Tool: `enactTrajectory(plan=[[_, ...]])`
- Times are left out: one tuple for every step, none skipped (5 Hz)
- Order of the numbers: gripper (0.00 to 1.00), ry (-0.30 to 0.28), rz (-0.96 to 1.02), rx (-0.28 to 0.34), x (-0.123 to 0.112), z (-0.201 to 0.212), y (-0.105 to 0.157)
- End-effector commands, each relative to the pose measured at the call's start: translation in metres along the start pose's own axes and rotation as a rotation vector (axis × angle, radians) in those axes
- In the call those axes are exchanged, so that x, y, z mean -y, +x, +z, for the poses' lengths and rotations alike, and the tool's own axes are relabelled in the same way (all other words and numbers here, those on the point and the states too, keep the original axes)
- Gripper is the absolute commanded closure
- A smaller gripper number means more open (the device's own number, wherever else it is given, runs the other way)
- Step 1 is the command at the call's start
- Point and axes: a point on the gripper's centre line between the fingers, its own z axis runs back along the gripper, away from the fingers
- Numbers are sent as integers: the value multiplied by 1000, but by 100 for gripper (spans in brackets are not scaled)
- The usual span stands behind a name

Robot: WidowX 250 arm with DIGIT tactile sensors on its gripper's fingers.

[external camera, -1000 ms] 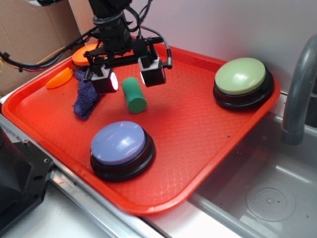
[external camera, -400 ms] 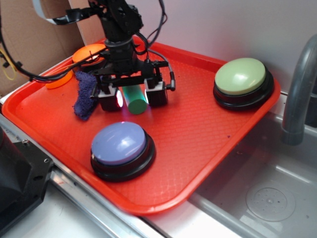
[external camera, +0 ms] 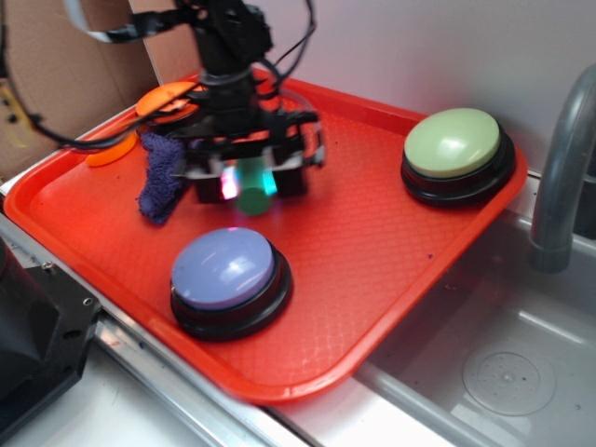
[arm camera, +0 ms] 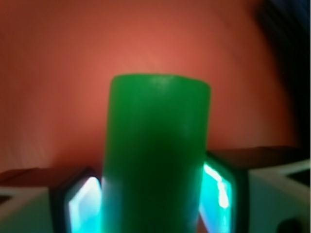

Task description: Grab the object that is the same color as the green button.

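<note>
The tool (external camera: 247,182) is down on the red tray (external camera: 391,279) with its two pads pressed against the sides of the green cylinder (external camera: 251,189), gripping it near the tray's back left. In the wrist view the cylinder (arm camera: 155,155) fills the gap between the glowing pads (arm camera: 217,187). A purple cloth (external camera: 160,182) lies just left of the tool, with an orange crescent (external camera: 110,151) and orange button (external camera: 168,98) behind. The lavender button (external camera: 228,279) sits near in front; the green button (external camera: 456,154) is well apart at right

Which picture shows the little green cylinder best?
The wrist view: the green cylinder fills the picture between the gripper's glowing fingers. In the exterior view only its end peeks out below the gripper.
</note>
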Motion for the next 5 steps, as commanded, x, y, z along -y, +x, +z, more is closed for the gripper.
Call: enactTrajectory(plan=[[100,-243,-534,138,-8,114,8],[100,-245,-775,59,-3,146,23],[100,-112,-677,106,2,136,28],[100,-5,-626,223,7,136,24],[100,26,-617,253,6,132,23]])
